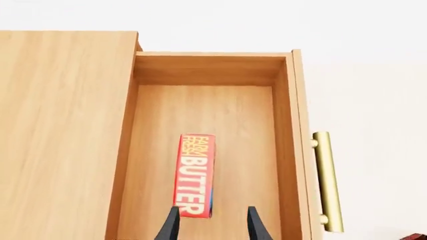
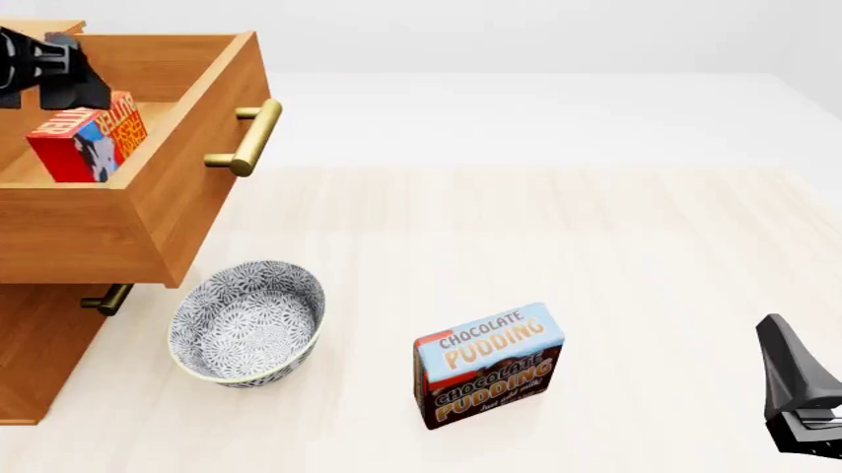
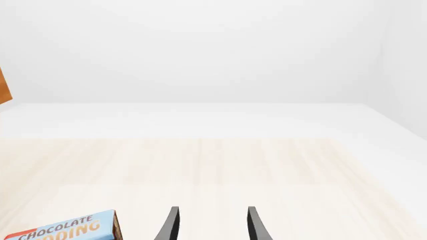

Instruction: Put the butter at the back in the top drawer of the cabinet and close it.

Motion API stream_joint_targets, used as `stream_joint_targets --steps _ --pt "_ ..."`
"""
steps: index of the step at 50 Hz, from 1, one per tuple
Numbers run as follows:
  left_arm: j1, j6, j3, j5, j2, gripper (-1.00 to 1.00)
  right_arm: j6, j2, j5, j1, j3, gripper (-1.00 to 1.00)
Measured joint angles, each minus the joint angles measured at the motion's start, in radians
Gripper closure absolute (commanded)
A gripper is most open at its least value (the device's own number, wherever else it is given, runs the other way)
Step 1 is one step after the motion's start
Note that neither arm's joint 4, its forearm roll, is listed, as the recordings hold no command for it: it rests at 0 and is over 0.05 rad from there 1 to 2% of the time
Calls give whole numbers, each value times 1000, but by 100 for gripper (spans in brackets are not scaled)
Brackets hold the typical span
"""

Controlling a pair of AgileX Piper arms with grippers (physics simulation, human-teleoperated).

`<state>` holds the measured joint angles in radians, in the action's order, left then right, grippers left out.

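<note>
Wooden top drawer [image 1: 213, 130] fills the left wrist view, pulled out of the cabinet [image 1: 63, 135]. We note the butter [image 1: 196, 175] on the drawer floor, one long edge up, with the left claw [image 1: 213, 225] above it: fingers spread, touching nothing, so released. The brass handle [image 1: 328, 182] runs along the drawer front at 3 o'clock.

Front view: the butter [image 2: 90, 141] sits inside the open top drawer [image 2: 145, 187] at 10 o'clock of the frame, the left claw [image 2: 53, 74] above it. A patterned bowl [image 2: 247, 320] stands on the desk [image 2: 593, 246] below the drawer, the pudding box [image 2: 488, 363] at 3 o'clock from the bowl, well apart. The right claw [image 2: 796, 389] idles at 4 o'clock.

Right wrist view: right claw [image 3: 212, 225] fingers parted over bare desk, holding nothing; the pudding box corner [image 3: 63, 229] shows at 7 o'clock.

We judge placement done; closing the drawer is left.
</note>
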<state>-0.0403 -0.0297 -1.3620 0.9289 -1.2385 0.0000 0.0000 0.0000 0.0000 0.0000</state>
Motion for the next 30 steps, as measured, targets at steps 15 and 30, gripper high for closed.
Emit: stream_joint_targets --steps 15,30 --pt "127 8 -98 56 80 -100 0 0 0 0 0 -100" --pt "221 19 -114 44 101 -100 0 0 0 0 0 -100"
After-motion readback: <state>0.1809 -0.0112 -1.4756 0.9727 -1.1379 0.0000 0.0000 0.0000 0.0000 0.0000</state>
